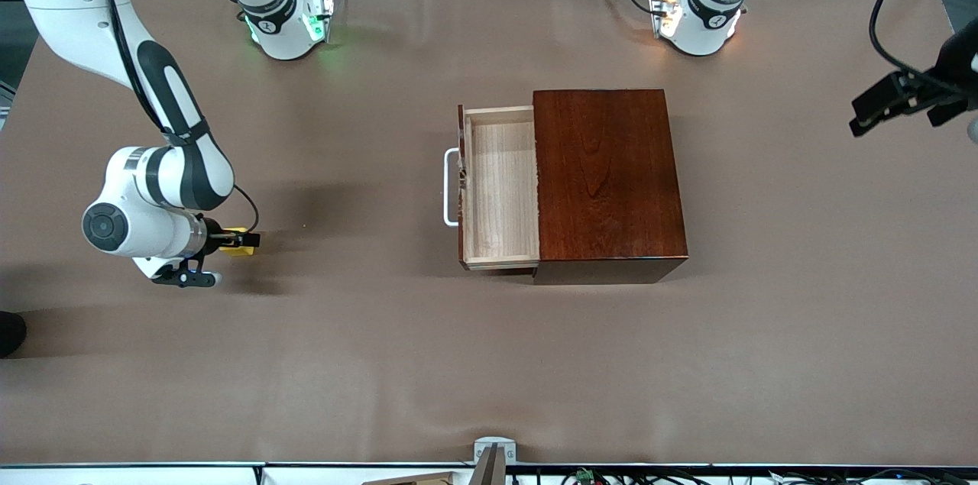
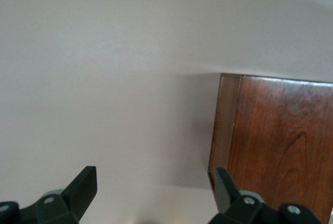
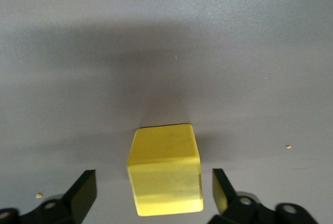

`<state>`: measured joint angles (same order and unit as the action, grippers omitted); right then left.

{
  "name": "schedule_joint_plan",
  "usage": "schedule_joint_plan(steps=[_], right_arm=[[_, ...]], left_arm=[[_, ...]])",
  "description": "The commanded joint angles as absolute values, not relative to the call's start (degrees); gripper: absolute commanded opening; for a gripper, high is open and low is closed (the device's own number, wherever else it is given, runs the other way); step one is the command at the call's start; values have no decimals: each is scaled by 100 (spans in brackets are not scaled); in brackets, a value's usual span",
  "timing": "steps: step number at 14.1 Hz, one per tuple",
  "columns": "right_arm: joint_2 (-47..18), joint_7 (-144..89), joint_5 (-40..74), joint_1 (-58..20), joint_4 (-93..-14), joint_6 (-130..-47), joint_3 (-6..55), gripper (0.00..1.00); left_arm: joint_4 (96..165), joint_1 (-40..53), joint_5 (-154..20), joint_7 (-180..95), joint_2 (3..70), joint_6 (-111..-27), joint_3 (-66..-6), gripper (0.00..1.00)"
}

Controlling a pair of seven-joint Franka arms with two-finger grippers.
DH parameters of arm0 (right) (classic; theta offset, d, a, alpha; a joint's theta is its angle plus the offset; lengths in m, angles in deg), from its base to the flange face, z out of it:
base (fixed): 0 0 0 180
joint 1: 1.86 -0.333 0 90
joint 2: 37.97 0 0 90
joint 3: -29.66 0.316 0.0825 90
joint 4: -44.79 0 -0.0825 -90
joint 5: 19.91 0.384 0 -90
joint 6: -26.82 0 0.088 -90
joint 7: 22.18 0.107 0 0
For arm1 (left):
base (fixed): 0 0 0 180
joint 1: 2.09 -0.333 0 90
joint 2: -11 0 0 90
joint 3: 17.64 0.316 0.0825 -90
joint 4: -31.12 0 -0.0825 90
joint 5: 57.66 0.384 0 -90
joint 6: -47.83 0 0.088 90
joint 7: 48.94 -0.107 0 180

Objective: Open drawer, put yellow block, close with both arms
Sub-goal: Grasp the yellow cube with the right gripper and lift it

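The right gripper (image 3: 154, 193) straddles the small yellow cube (image 3: 165, 174) on the brown table (image 1: 489, 363), jaws apart with gaps either side, ready to clamp. The pale-wood drawer (image 1: 500, 191), at three o'clock from it, stands open to receive it. The left gripper (image 2: 156, 193) moves, jaws apart, beside the glossy dark red-brown wooden box (image 2: 281, 141).

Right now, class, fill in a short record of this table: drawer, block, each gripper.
drawer: pulled open, tray bare
yellow block: on the table toward the right arm's end, outside the drawer
right gripper: low at the block, fingers open either side, gaps showing
left gripper: open, raised beside the wooden box, holding nothing
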<state>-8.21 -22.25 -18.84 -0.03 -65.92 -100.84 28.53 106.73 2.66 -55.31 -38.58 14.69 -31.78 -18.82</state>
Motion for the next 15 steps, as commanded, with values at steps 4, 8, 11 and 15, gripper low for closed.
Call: schedule_joint_plan(steps=[4, 8, 11, 15], right_arm=[[-931, -2816, -1833, 201, -6692, -10089, 2904, 0], [-1072, -2754, -1798, 148, -6368, -9474, 2939, 0], [-1309, -2553, -1632, 70, -5991, -8756, 2957, 0], [-1582, -1990, -1429, -176, -5533, -7971, 2957, 0]], left_arm=[[11796, 28, -5581, -4042, 652, -3523, -2220, 100], [11769, 63, -5546, -4042, 669, -3479, -2248, 100], [11743, 46, -5546, -4050, 626, -3321, -2248, 100], [11743, 19, -5555, -4042, 546, -3207, -2221, 100]])
